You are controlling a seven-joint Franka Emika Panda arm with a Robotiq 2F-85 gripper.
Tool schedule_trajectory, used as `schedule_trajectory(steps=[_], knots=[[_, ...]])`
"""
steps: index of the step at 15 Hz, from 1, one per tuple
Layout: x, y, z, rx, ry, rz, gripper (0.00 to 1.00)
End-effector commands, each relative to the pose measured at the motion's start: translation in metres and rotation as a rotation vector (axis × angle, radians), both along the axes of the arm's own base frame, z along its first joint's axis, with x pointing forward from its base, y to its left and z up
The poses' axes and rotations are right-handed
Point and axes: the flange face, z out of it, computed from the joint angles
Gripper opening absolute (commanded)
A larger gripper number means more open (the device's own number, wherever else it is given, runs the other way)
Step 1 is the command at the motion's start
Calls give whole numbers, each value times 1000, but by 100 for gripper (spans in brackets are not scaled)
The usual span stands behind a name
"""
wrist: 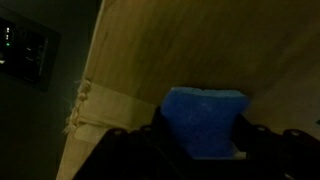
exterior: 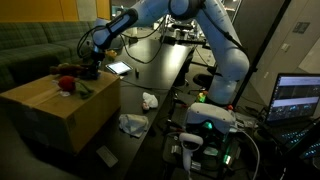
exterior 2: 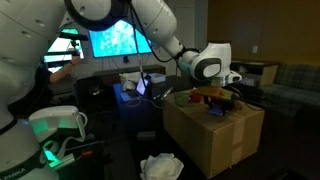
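The gripper (wrist: 203,140) is positioned low over the top of a cardboard box (wrist: 150,50). A blue block (wrist: 205,115) lies on the box top between the fingers (wrist: 265,150), with one finger at each side. It cannot be told whether the fingers press the block or stand just clear of it. A tape strip (wrist: 100,105) crosses the box beside the block. In an exterior view, a red object (exterior: 67,84) lies on the box near the gripper. White crumpled material (exterior: 133,123) lies beside the box, lower down.
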Motion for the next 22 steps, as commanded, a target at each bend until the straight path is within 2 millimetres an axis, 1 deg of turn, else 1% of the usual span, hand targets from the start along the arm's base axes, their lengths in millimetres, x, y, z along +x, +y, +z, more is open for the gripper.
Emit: schedule_trajectory(steps=[1, 3, 4, 6, 9, 10, 11, 12, 14, 15, 17, 20, 22], knots=[[-3, 4, 15, -6, -3, 14, 34], [-11, 7, 22, -16, -5, 22, 25], [-16, 9, 27, -21, -3, 23, 25], [-30, 15, 34, -29, 10, 37, 20], [-57, 21, 44, -36, 48, 60, 15], [-70, 21, 45, -39, 69, 57, 12], [-80, 20, 46, -40, 85, 56, 7], [-96, 14, 45, -37, 111, 50, 1], [-122, 6, 42, -34, 155, 43, 0], [-135, -1, 40, -31, 176, 36, 2], [-162, -15, 34, -23, 209, 9, 2], [-197, -37, 17, -34, 254, -38, 2], [-214, -50, -3, -47, 286, -68, 2]])
